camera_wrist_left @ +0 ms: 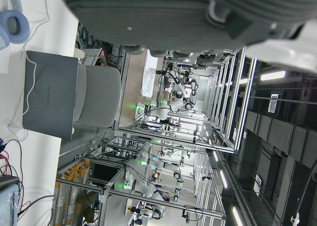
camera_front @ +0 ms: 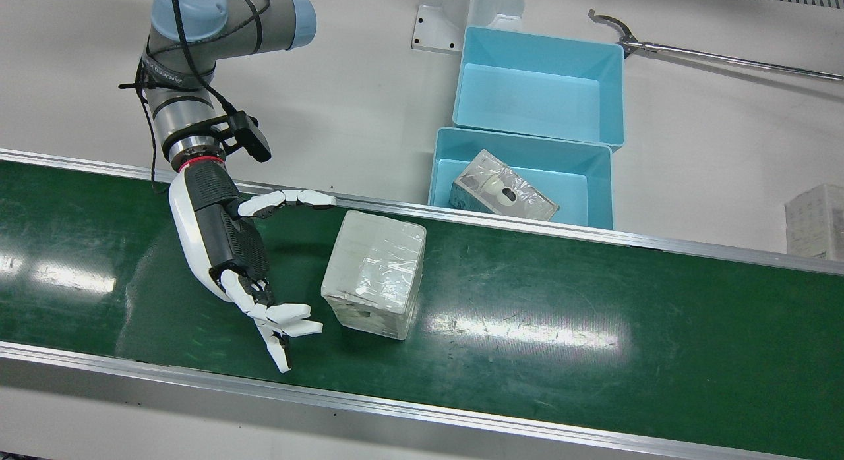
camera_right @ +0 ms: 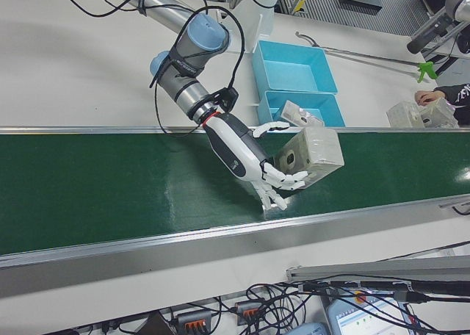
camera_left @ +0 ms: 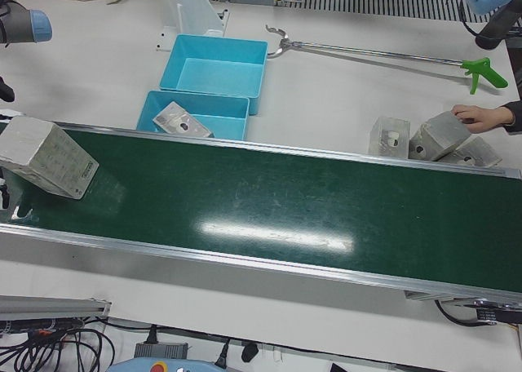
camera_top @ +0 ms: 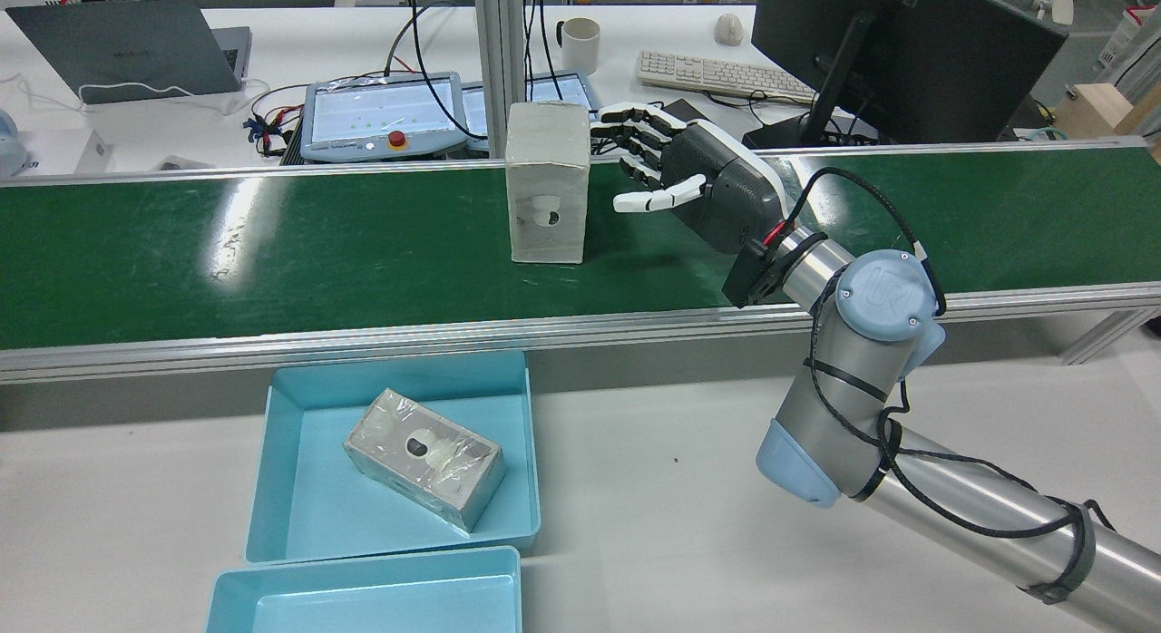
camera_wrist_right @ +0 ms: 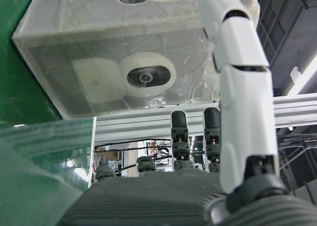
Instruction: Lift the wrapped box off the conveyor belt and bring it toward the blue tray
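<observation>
The wrapped box stands upright on the green conveyor belt, pale grey under clear film. My right hand is open just beside it, thumb stretched along the far side and fingers spread near the front corner, with a small gap to the box. From behind, the hand sits right of the box. The right hand view shows the box close ahead. The blue tray lies past the belt's far rail. Only the palm of my left hand shows.
Another wrapped box lies in the near tray; a second blue tray sits behind it. A long reach-grabber lies on the table. A person's hand rests on several wrapped boxes beside the belt.
</observation>
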### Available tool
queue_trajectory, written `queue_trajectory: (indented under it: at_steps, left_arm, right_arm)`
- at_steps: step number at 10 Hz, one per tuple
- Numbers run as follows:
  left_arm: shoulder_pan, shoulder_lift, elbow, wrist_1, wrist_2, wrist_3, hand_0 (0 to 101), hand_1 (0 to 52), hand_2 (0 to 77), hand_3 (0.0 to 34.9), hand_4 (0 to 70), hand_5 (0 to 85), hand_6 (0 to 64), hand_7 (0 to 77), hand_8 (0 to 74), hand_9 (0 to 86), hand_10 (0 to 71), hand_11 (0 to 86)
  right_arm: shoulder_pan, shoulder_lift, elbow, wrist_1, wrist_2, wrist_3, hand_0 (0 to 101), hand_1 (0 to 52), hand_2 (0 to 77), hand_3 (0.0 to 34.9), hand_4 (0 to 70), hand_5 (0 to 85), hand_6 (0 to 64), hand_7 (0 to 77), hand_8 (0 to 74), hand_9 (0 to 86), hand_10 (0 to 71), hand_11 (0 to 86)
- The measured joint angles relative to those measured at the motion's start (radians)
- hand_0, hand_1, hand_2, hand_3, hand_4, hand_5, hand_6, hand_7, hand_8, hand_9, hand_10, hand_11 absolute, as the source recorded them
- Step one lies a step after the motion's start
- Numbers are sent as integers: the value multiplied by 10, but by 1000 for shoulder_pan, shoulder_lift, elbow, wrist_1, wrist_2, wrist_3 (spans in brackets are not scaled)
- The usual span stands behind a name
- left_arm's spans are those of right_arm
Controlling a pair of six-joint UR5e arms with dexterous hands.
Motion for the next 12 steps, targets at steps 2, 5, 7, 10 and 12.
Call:
queue_trajectory:
  at_steps: [2,5,7,10,12]
  left_arm:
    - [0,0,0,0,0,0,0,0,5,0,0,11,0,5,0,0,0,0]
    - [0,0,0,0,0,0,0,0,5,0,0,11,0,0,0,0,0,0]
    - [0,0,0,0,0,0,0,0,5,0,0,11,0,0,0,0,0,0]
    - [0,0,0,0,0,0,0,0,5,0,0,11,0,0,0,0,5,0]
    - [0,0,0,0,0,0,0,0,5,0,0,11,0,5,0,0,5,0]
  right_arm:
    - [1,1,0,-1,0,0,501,180,185,191,104,300,44,240,0,65,0,16]
    - [0,2,0,-2,0,-1,502,180,185,202,104,300,44,251,0,60,0,16]
    - [0,5,0,-6,0,-1,501,180,202,234,104,300,44,262,0,60,0,16]
    - [1,11,4,-17,1,2,501,185,218,240,115,311,44,262,16,76,0,16]
    - [1,14,17,-70,3,7,538,235,256,211,142,371,98,327,49,114,0,11]
